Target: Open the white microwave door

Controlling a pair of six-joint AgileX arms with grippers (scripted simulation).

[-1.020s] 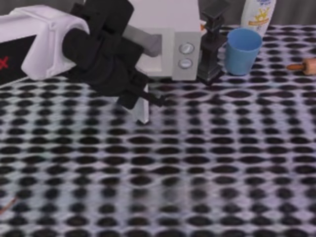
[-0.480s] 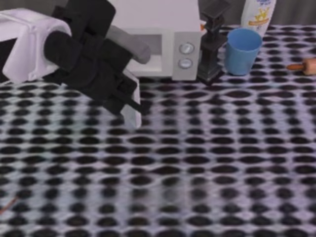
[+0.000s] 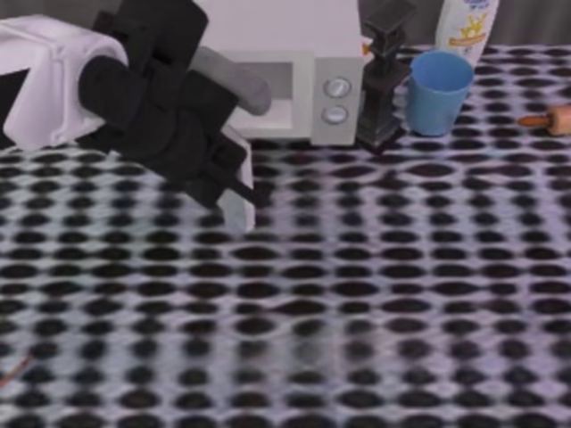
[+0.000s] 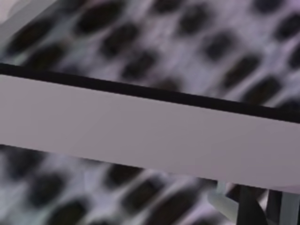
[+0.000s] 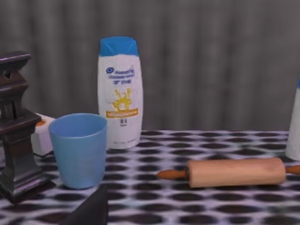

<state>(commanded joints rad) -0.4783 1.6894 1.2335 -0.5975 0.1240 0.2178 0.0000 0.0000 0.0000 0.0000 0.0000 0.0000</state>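
Top view: the microwave stands at the bench's far edge, left of centre. Its door is swung out toward the near edge, cavity exposed. The left claw sits at the door's free edge; whether its fingers clamp it I cannot tell. Right of the microwave stand a dark stand and a blue cup. The right claw is out of sight.
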